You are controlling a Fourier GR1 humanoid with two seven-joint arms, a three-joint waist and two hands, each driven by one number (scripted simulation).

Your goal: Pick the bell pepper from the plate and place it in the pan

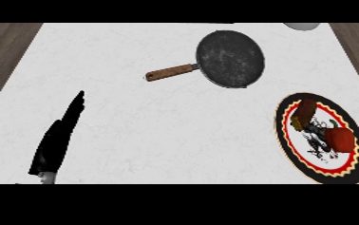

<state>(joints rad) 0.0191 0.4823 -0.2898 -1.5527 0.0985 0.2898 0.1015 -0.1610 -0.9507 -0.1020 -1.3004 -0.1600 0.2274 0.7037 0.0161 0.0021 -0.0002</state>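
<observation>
Pan (231, 58) serves as the landmark in the head view: a round dark skillet lying flat on the white counter (140, 124), nothing inside it, its brown handle (170, 72) pointing down and to the left.

Below and to the right of the pan, well apart from it, lies the plate (288, 138), black-rimmed with a red and yellow zigzag band and partly cut off by the view's right edge. On the plate sits the pepper (340, 139), a red-orange lump toward the plate's right side. A smaller brownish-red piece (306, 108) rests at the plate's upper part, nearer the pan; what it is cannot be told.

Far below and left of the pan, the left hand (57, 141) rests with fingers straight and together, holding nothing and touching neither pan nor plate.

Above and right of the pan, a pale rounded object (301, 26) peeks in at the counter's far edge.
</observation>
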